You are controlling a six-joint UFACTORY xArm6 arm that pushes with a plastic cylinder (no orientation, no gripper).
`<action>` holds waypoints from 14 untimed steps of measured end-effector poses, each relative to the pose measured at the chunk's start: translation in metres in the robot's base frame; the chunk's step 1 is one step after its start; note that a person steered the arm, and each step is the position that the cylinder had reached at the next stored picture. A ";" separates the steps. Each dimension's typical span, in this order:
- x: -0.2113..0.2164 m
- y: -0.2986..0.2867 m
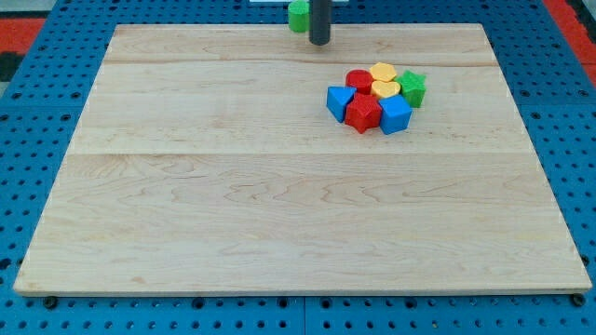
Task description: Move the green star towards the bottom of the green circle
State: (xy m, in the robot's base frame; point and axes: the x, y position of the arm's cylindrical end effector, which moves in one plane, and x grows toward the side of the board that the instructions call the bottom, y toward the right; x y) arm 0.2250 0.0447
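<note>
Wooden board lying on a blue perforated surface, red showing at the view's top corners.

Dark rod coming down at the view's top, just right of centre, my tip resting near the board's top edge. No jaws on this tool, only a plain straight rod, so nothing to spread or press together and nothing pinched.

Green circle directly to the view's left of the rod, at the board's top edge, cut off in part by the frame and seemingly touching the rod's side (contact hard to confirm).

Cluster of blocks packed tightly together in the board's upper right area, well apart from my tip, down and to the view's right of it. Green star at the cluster's right end, pressed against the yellow pieces. Yellow block at the cluster's top, a second yellow block, heart-like, just below it. Red round block to the view's left of the yellows. Front row: blue block at the left, red block in the middle, blue cube at the right.
</note>
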 end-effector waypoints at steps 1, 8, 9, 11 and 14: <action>0.002 0.042; 0.111 0.111; 0.100 0.106; 0.109 0.124; 0.155 0.104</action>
State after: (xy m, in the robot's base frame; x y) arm 0.3803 0.1488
